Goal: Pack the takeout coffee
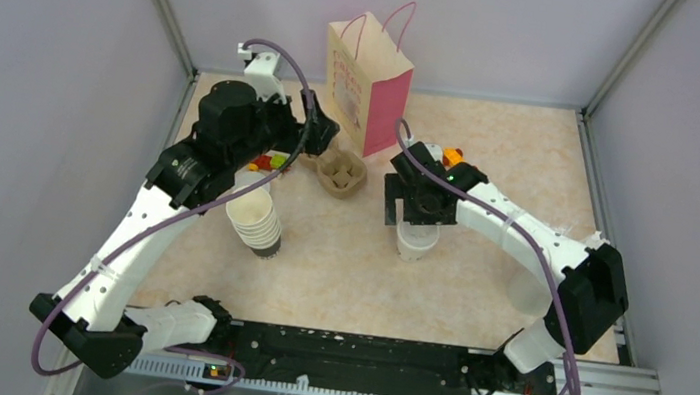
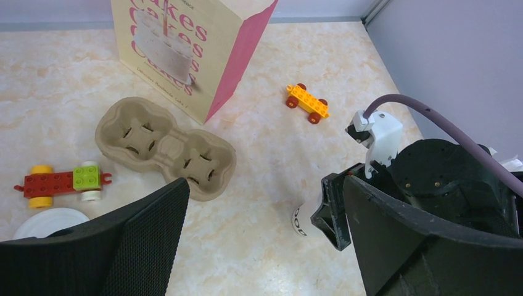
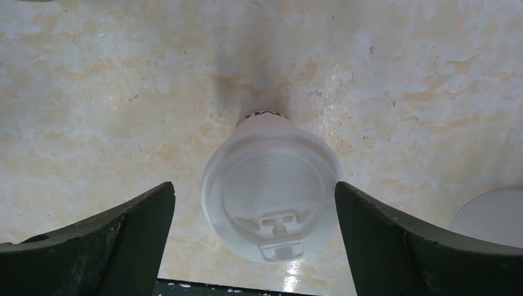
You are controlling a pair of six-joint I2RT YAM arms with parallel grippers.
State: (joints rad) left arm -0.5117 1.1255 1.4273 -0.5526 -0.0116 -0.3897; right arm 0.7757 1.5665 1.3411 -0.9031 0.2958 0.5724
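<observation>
Takeout coffee (image 3: 271, 200) stood on the table (image 1: 345, 288), right of the middle and nearer than the paper bag (image 1: 369, 79). The bag stood upright at the far side, and the pulp cup carrier (image 2: 163, 148) lay flat just near and left of it. The right fingers (image 3: 123, 240) were wide apart, one on each side of the cup, with a clear gap to the lid on only one side, so nothing was clamped. The left fingers (image 2: 145, 237) were also apart and empty, over the table near the carrier.

I judge that the step in hand was the grasp of the coffee. The next move probably called for closing the right fingers on the paper wall under the lid, gently, because such a cup can crush. Then it should go straight up, toward the carrier or the bag; which one I cannot tell. The takeout coffee was upright. Its long axis was vertical, the lid was on top, and the small drinking slot pointed toward the right wrist camera.
</observation>
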